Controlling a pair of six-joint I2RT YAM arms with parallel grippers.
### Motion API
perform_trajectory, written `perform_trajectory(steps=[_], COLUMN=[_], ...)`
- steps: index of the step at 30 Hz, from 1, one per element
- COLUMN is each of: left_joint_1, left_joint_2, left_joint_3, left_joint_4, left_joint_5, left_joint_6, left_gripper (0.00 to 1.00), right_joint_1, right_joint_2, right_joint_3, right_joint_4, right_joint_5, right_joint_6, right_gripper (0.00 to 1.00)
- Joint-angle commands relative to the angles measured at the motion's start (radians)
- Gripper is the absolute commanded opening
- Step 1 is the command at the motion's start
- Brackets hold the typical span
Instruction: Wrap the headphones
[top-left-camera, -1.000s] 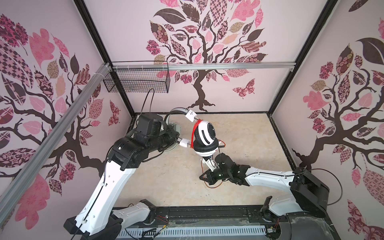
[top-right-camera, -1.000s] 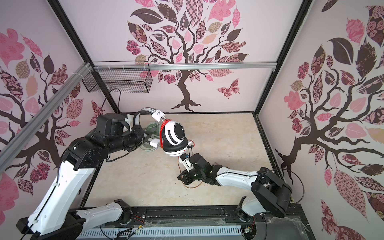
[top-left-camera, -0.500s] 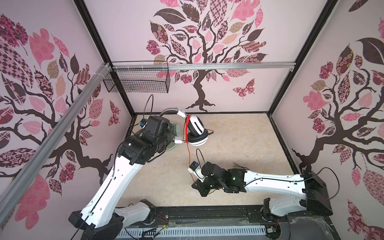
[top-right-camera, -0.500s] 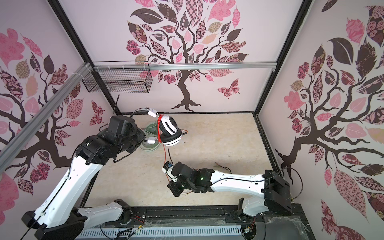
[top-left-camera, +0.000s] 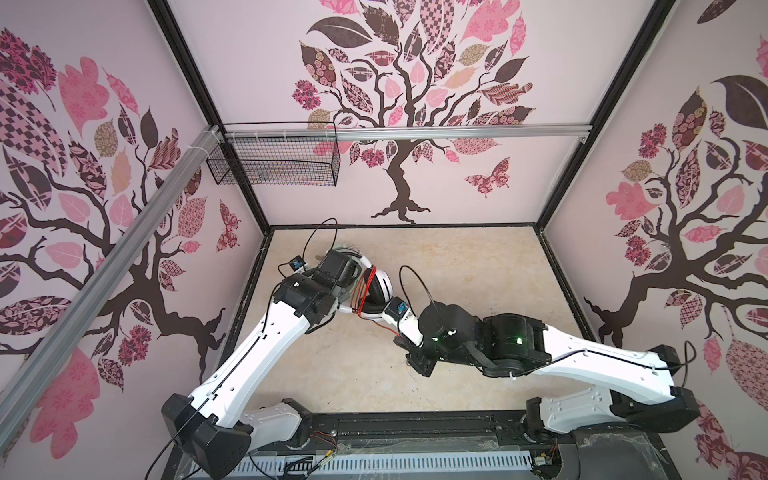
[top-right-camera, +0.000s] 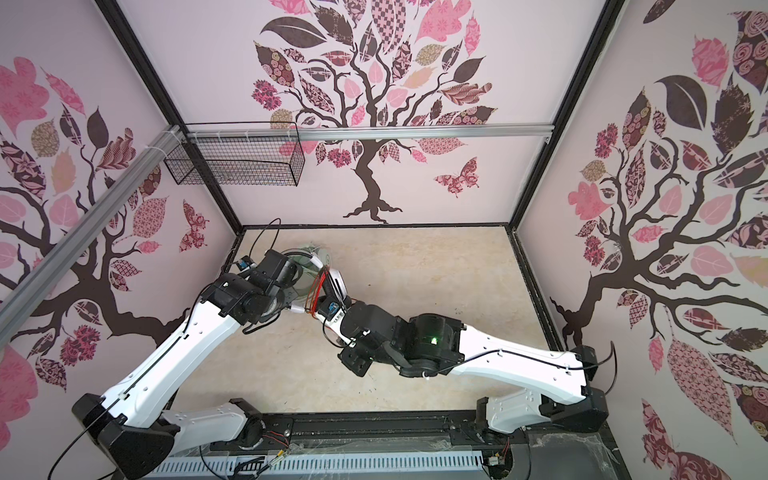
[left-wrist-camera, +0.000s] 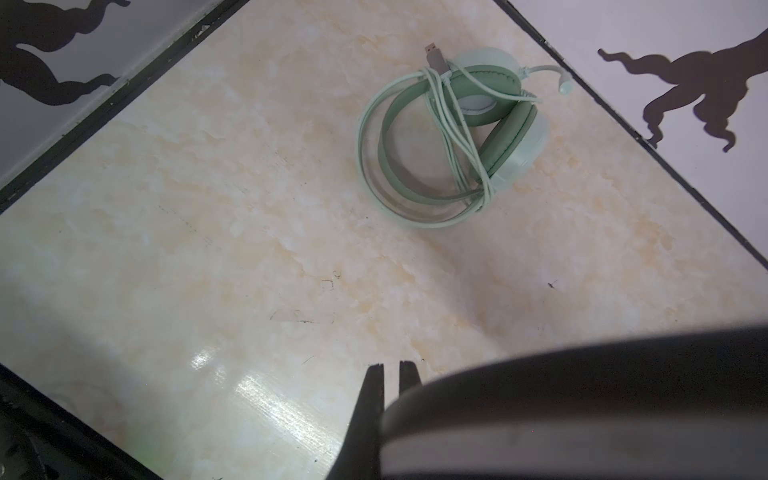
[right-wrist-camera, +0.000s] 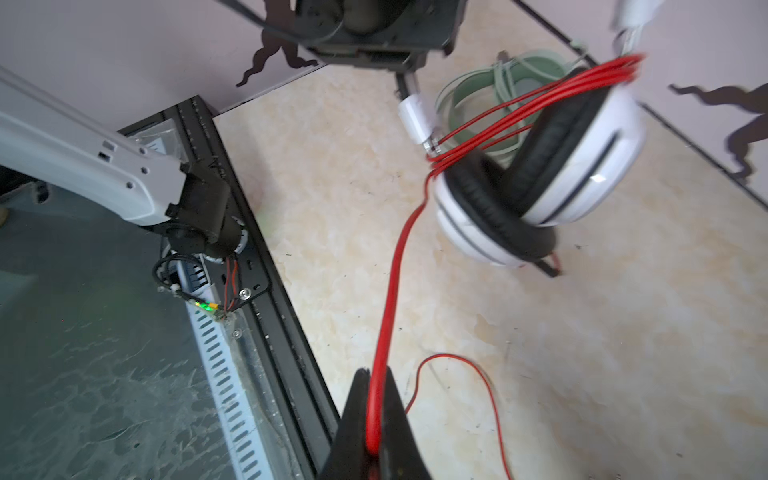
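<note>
The white-and-black headphones (top-left-camera: 379, 291) (right-wrist-camera: 561, 174) hang above the floor. My left gripper (left-wrist-camera: 392, 370) (top-left-camera: 347, 301) is shut on their headband (left-wrist-camera: 582, 395) next to a white slider (right-wrist-camera: 415, 120). Their red cable (right-wrist-camera: 395, 282) is looped several times across the band and cups. From there it runs up into my right gripper (right-wrist-camera: 376, 374) (top-left-camera: 401, 340), which is shut on it. The mint-green headphones (left-wrist-camera: 453, 137) (right-wrist-camera: 490, 91) lie on the floor near the back left corner with their pale cable wound round them. In both top views the left wrist mostly hides them.
Loose red cable (right-wrist-camera: 478, 374) trails on the beige floor beside my right gripper. A black wire basket (top-left-camera: 274, 162) hangs on the back wall at the left. Black frame rails (right-wrist-camera: 266, 266) edge the floor, and the patterned walls stand close.
My left gripper has carried the white-and-black headphones leftward and lower. The right arm has risen and turned its wrist, keeping its hold on the red cable.
</note>
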Motion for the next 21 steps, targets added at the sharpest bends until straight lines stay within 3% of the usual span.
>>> perform_trajectory(steps=[1,6,12,17,21], left_joint_1=[-0.009,-0.051,-0.145,-0.154,-0.154], left_joint_2=[-0.027,-0.024,-0.072,-0.156,-0.265], left_joint_3=[-0.037,-0.094,-0.159,-0.21,-0.238], left_joint_4=[0.008,-0.03,-0.036,-0.033,-0.02], left_joint_5=[-0.022,0.005,0.061,0.143,0.217], left_joint_6=[0.039,0.072,0.123,0.207,0.237], left_gripper=[0.0,0.0,0.0,0.0,0.0], right_joint_1=[-0.01,-0.115,-0.18,-0.278,-0.388], right_joint_2=[-0.009,0.005,0.038,0.072,0.093], right_joint_3=[0.091,0.169,0.123,0.074,0.025], right_joint_4=[-0.106,-0.074,0.042,0.141,0.208], right_joint_5=[0.205,0.216,0.287,0.192,0.042], right_joint_6=[-0.084,-0.163,-0.287,-0.299,-0.262], right_gripper=[0.0,0.0,0.0,0.0,0.0])
